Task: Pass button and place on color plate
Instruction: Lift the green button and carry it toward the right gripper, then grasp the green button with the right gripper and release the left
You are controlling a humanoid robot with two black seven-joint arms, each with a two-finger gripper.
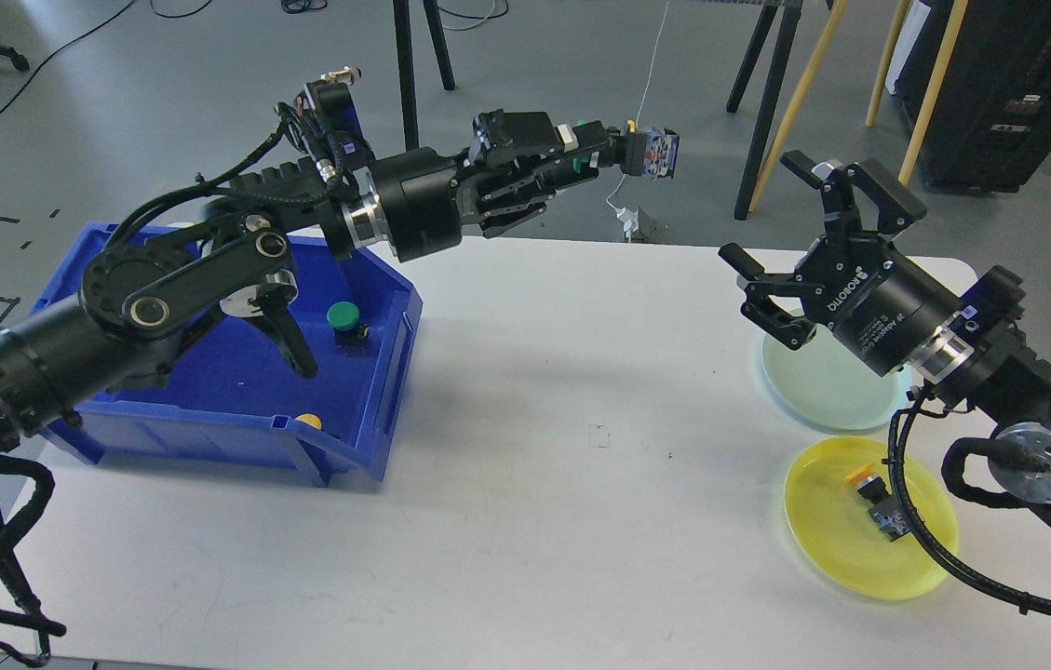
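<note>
Head view: left gripper (572, 154) is clamped on a green button (623, 149), held high off the table (534, 419) past its far edge, w/ the button's grey-blue contact block sticking out toward the right arm. Right gripper (790, 247) hangs spread wide, nothing in it, above the table's far right corner, well apart from the button, so handover looks not yet done. Blue bin (376, 372) at the left edge holds another green button (345, 321) plus a yellow one (308, 421) at its near wall. Pale green plate (814, 391) sits by the right edge, partly under the right gripper; yellow plate (860, 549) nearer the near right corner already carries a yellow button (874, 498). Risks, imo: grip looks to be on the button's head end only, so a misaligned right-claw close could knock it loose and drop it off the far edge onto the floor. Letting go early on the left = same result. Also color mix-up: green button likely belongs on pale green plate, not yellow.
</note>
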